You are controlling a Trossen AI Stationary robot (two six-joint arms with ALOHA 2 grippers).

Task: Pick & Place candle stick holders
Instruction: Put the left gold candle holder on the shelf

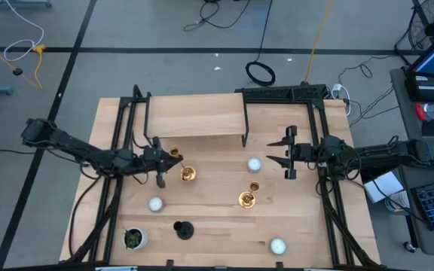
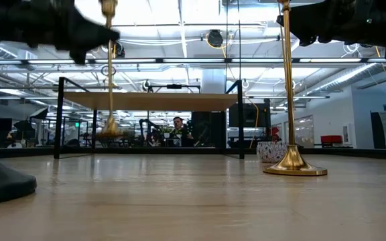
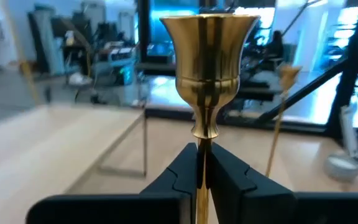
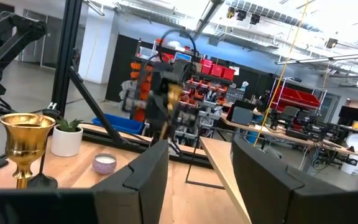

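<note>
From above, your left hand sits at about nine o'clock of the surface, closed on the stem of a gold candlestick whose round base shows just beside it; the second gold candlestick stands near the middle, toward five o'clock of the first. The black candle holder is at six o'clock by the front edge, next to the potted plant, and three tealight cups lie apart: one at seven o'clock, one near centre, one at five o'clock. Your right hand waits at three o'clock, fingers spread, holding nothing. At table height, the held candlestick looks blurred with its base seemingly clear of the wood, while the free one stands upright. From the left wrist, the fingers pinch the thin stem just under the cup of the candlestick. From the right wrist, a gold cup, the plant and a tealight are left of the open fingers. You appear to be in the carry step; next, keep the stem vertical and lower it gently, since the tall piece could tip. No brand or writing is readable.
</note>
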